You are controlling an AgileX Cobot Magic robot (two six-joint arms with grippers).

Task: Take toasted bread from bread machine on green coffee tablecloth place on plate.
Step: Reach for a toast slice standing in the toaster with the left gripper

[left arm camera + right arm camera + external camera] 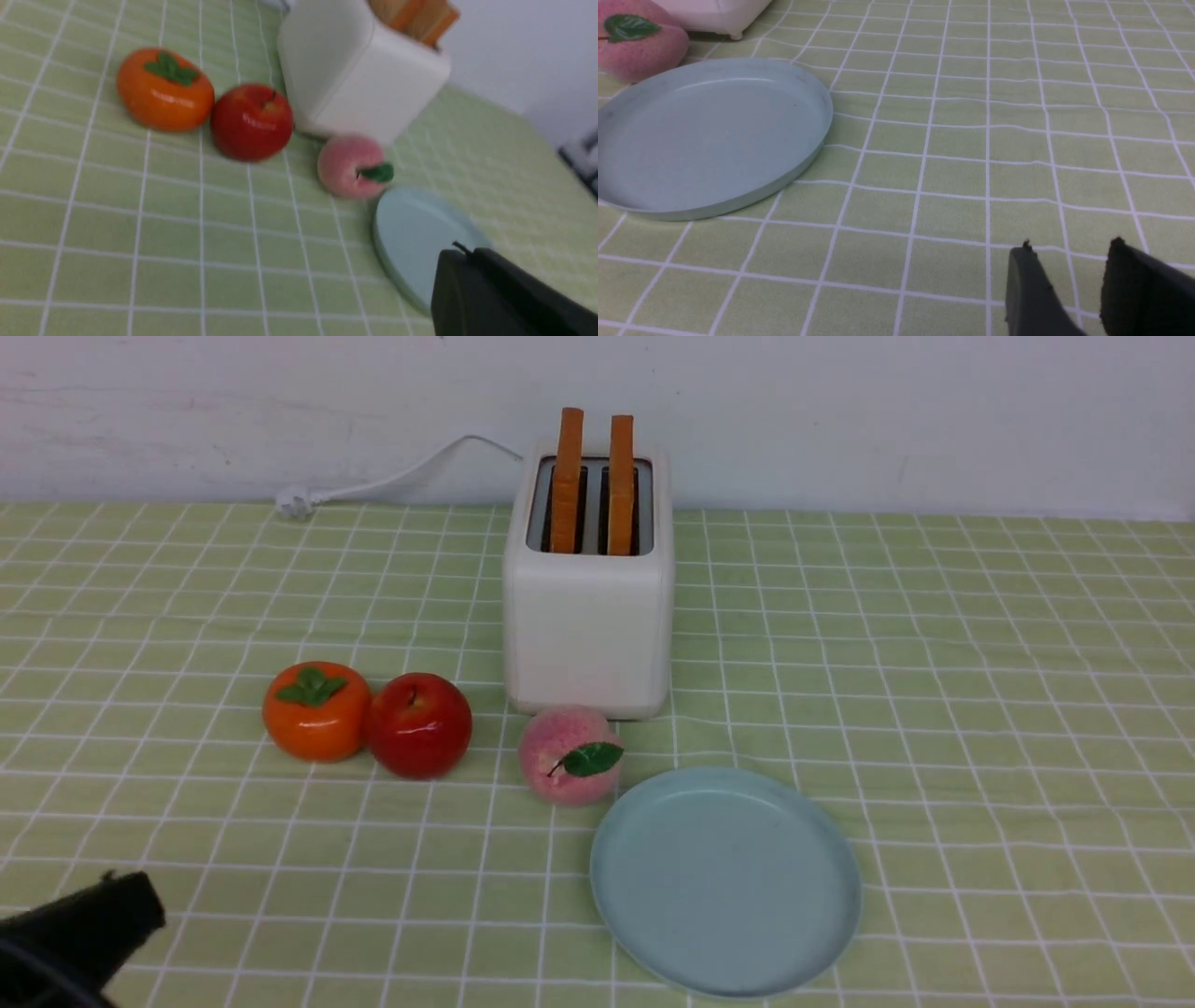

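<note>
1. White wall stands behind a bench covered by a green cloth (934,709) with thin white lines.
2. At the near left corner, the left gripper (121,910) is pressed together and holds nothing.
3. Next are a persimmon (316,711), an apple (417,724) touching it, and a peach (569,753).
4. In the white toaster (588,616), two toast slices (567,476) stand upright, one per slot, with orange-brown crusts sticking out.
5. The blue-green plate (728,882) lies bare beside the peach.
6. The right gripper (1069,247) is spread, pinching nothing, over the cloth near the plate.
7. I judge no slice is taken yet. Come from above, pinch one slice by its faces, and lift straight so the toaster does not tip.
</note>
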